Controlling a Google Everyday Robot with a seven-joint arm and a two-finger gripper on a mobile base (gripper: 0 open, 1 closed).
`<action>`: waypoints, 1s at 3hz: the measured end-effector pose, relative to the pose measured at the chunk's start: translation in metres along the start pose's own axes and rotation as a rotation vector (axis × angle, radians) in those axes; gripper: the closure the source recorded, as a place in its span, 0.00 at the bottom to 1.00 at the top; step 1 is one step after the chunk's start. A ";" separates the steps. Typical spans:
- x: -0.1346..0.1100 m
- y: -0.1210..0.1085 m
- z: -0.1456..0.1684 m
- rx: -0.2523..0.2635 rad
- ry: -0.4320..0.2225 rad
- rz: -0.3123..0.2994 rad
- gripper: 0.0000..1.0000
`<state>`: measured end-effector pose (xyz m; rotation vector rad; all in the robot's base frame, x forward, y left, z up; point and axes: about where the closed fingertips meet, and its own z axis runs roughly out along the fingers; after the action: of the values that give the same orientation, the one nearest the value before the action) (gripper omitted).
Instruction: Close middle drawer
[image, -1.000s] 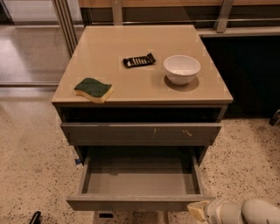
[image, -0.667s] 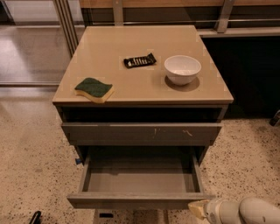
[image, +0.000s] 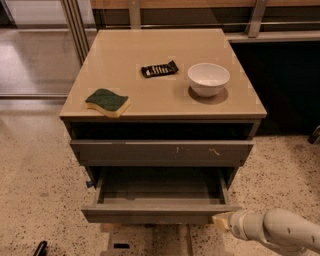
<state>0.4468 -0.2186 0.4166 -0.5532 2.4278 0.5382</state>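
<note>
The gripper (image: 222, 220) sits low at the right, its pale tip against the right end of the middle drawer (image: 160, 212) front. How far it is open cannot be told, and nothing is seen in its grasp. Since a second ago the drawer has slid inward slightly, and the gripper has advanced with it. The push appears under way. The drawer still stands well out of the cabinet (image: 160, 102), below the scratched drawer front (image: 125, 150).
</note>
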 end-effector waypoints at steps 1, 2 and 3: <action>-0.026 -0.007 0.015 -0.002 -0.009 -0.041 1.00; -0.045 -0.010 0.036 -0.018 -0.012 -0.055 1.00; -0.059 -0.013 0.060 -0.033 -0.012 -0.057 1.00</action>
<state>0.5240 -0.1843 0.4050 -0.6297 2.3881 0.5574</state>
